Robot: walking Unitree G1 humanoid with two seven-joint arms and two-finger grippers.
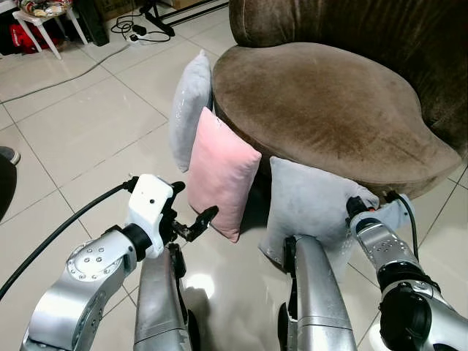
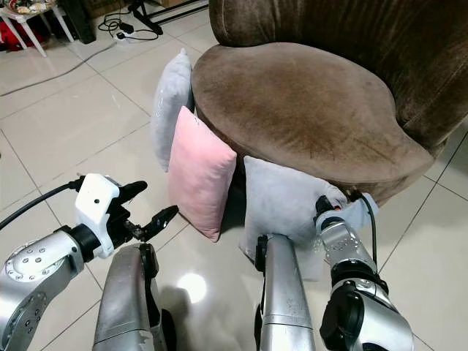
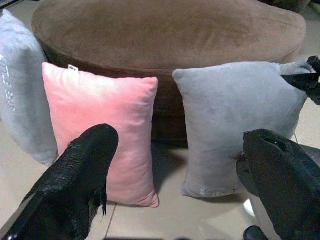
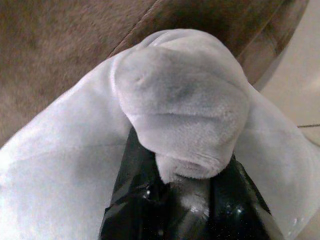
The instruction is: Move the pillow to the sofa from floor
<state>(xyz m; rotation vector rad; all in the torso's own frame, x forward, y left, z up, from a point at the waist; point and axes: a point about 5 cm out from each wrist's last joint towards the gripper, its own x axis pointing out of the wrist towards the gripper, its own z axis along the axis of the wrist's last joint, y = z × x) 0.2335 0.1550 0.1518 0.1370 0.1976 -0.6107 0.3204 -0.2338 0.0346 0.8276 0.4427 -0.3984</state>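
Right gripper (image 4: pixel 182 187) up close, fingers pinched tight on the top corner of the grey pillow (image 1: pixel 311 205), which stands on the floor (image 1: pixel 88 124) against the brown sofa (image 1: pixel 329 102). Left gripper (image 3: pixel 175 180) hangs spread wide, facing the pink pillow (image 1: pixel 219 172) beside it.

Three pillows stand on the floor (image 1: pixel 88 124) against the sofa (image 1: pixel 322 102): the first pillow (image 1: pixel 189 106) farthest left, the second pillow (image 1: pixel 221 172) just beside it, the third pillow (image 1: pixel 307 205) right of that. The right tool (image 4: pixel 180 200) pinches the third pillow's upper corner; the left tool (image 1: pixel 191 219), spread, hangs before the second.
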